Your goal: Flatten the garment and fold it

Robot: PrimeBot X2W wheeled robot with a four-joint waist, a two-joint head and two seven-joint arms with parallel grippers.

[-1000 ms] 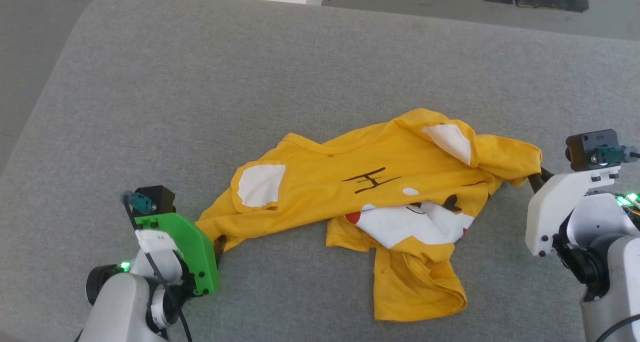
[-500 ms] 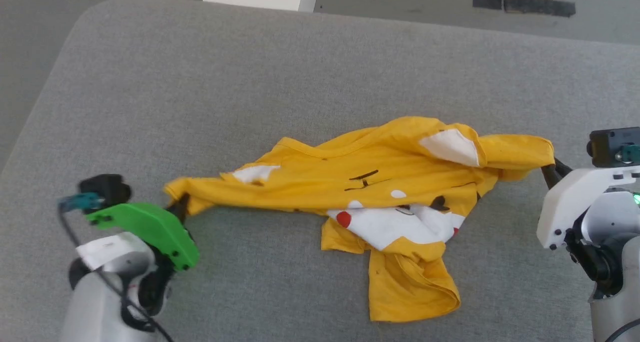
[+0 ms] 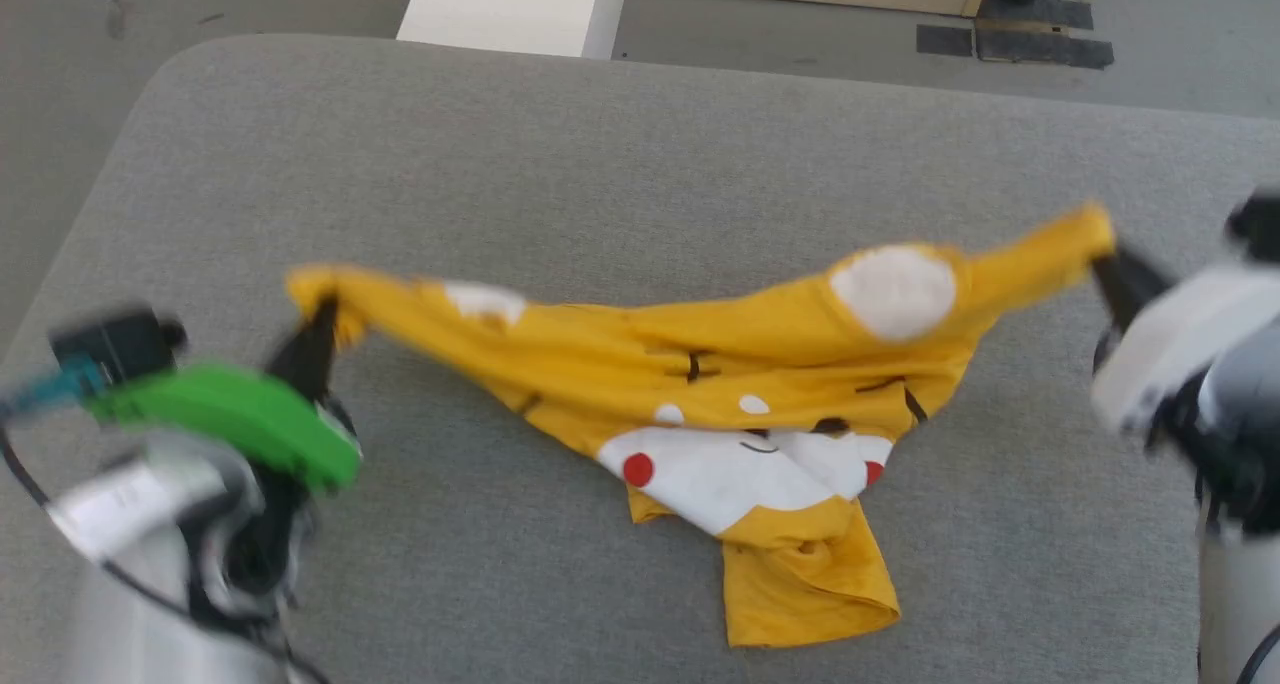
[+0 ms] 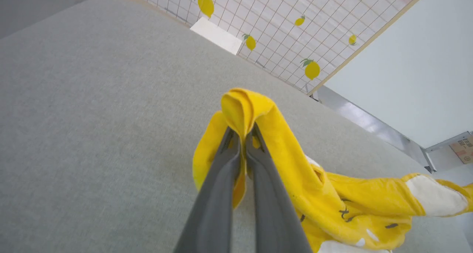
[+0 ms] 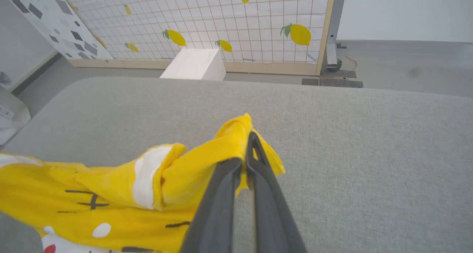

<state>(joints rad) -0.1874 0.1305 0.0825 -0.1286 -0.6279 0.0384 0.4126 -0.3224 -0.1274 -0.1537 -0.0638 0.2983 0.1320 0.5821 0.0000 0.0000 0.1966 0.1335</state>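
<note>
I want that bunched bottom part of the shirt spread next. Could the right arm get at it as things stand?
Probably not yet: the right gripper is shut on a corner of the garment. The way over the grey surface looks free once it lets go.

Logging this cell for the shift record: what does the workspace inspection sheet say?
Surface: grey fabric table.
Job's things: yellow shirt, ends pulled apart, lower part crumpled on the table.
Clutter: nothing seen.
Grippers: left gripper shut on one shirt end; right gripper shut on the other.
Cables: black cable by the left arm.
Surroundings: white box, lemon-print panel, grey floor.
</note>
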